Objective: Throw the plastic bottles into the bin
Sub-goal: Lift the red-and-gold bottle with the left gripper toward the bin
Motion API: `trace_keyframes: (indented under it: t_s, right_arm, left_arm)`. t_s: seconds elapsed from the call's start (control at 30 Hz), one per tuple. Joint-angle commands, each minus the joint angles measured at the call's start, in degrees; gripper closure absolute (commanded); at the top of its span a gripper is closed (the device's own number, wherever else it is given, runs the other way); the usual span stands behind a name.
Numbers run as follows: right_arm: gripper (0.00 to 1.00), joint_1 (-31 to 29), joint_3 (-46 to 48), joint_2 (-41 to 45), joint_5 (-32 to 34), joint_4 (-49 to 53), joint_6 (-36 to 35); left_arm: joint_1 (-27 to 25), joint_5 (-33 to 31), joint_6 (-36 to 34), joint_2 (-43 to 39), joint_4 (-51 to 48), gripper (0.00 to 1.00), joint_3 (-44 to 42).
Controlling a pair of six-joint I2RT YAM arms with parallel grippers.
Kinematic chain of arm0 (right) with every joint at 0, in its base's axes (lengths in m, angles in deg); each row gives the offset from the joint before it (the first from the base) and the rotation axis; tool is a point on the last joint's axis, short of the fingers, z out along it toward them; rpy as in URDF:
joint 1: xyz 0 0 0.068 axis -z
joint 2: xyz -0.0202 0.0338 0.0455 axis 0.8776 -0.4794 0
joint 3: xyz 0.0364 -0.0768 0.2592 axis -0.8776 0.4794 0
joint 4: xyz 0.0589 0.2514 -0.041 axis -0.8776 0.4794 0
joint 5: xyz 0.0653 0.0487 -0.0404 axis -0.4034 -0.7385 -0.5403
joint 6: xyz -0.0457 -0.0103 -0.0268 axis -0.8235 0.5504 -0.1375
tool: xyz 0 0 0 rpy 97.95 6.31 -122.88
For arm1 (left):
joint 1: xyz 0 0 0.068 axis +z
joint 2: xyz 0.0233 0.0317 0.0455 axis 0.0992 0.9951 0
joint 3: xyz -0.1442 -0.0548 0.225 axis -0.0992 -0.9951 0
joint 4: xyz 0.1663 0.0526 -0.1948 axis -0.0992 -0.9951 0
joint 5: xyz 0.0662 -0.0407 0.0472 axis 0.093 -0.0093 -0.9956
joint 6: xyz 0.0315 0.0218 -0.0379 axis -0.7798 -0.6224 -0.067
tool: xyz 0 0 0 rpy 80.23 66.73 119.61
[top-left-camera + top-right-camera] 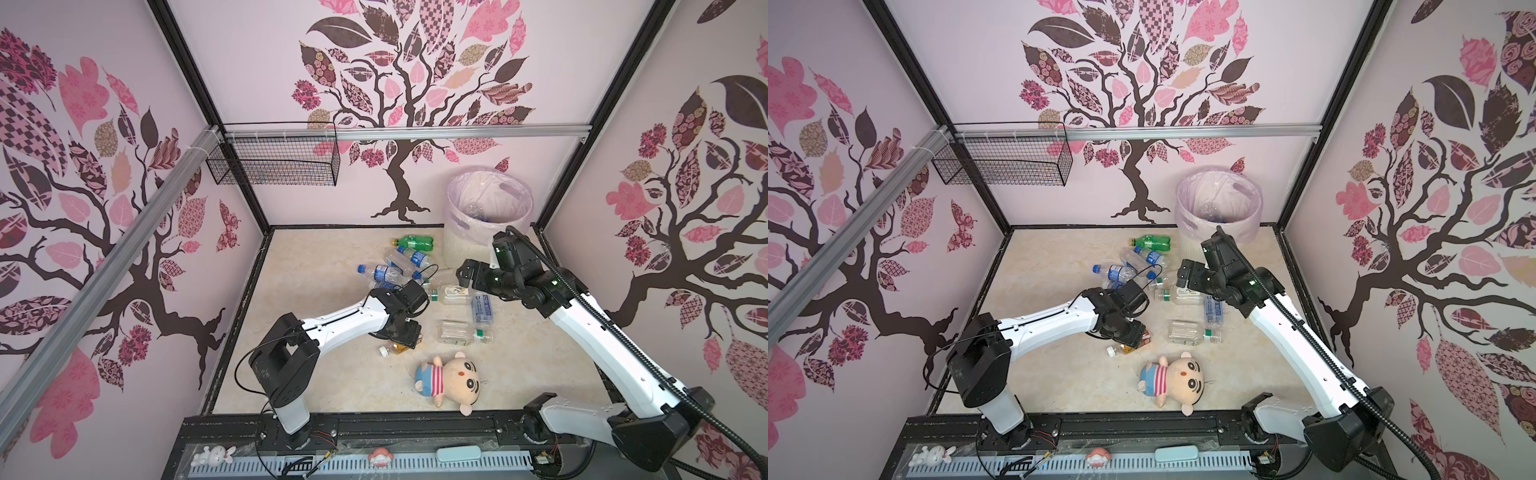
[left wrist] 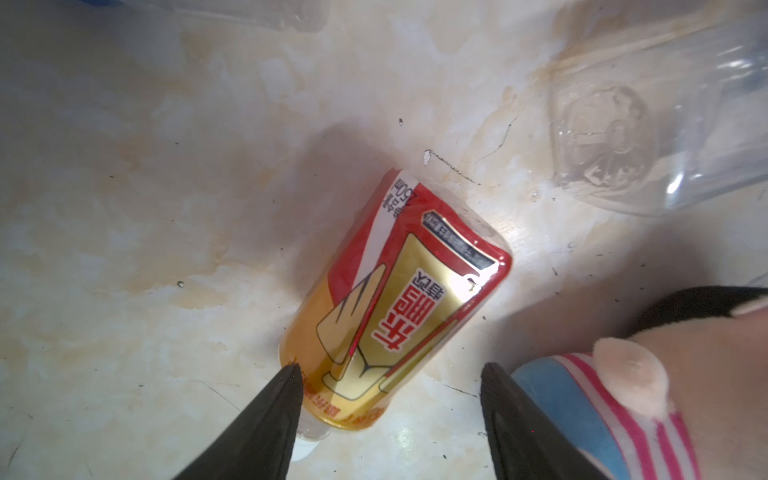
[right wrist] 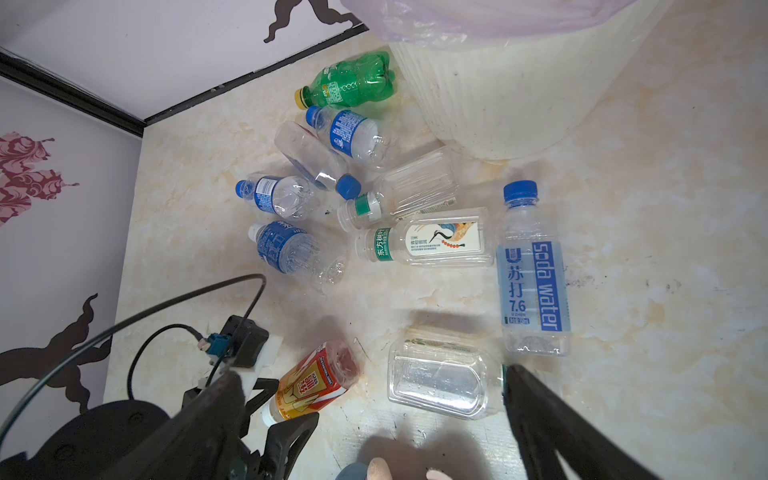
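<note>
Left pincer [image 2: 390,368] is down low, black tapered fingers [image 2: 266,419] spread to either side of the neck end of the amber bottle [image 2: 399,299]. One tip is right at the edge of the glossy red-and-gold label and the other stands clear, so nothing is pinched. That bottle lies on its side on the cream marbled desk [image 1: 324,374], near the plush doll [image 1: 449,380] in its striped shirt. Right pincer [image 3: 372,370] hovers with its fingers wide apart above the clutter, gripping nothing. Under it the plastic bottles [image 1: 399,266] lie scattered flat: a bumpy green one [image 3: 353,85] by the bin's foot, crinkled clear ones with blue labels, a flat-sided clear bottle [image 3: 440,382], and a smooth soda water bottle [image 3: 532,274] with a blue cap. At the back right stands the bin [image 1: 461,245], round, ribbed cream plastic, lined with a filmy pink bag [image 1: 490,176]. Down through its mouth, crumpled clear plastic shows with a touch of blue.
</note>
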Motion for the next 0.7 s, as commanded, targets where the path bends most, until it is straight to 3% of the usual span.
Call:
trace_keyframes:
  t_s: [0.0, 0.43, 0.67]
  right_arm:
    - [0.00, 0.4, -0.9, -0.4, 0.5, 1.5, -0.7]
    - [0.00, 5.7, 0.8, 0.3, -4.1, 1.9, -0.2]
    - [0.00, 6.3, 1.4, 0.3, -4.5, 1.7, -1.0]
  left_arm:
    - [0.3, -3.0, -3.8, 1.7, 0.5, 0.29, 0.6]
    - [0.3, -0.4, -4.5, 5.5, 5.1, 0.36, -3.2]
    - [0.2, 1.8, -4.1, 7.9, 5.8, 0.34, -3.0]
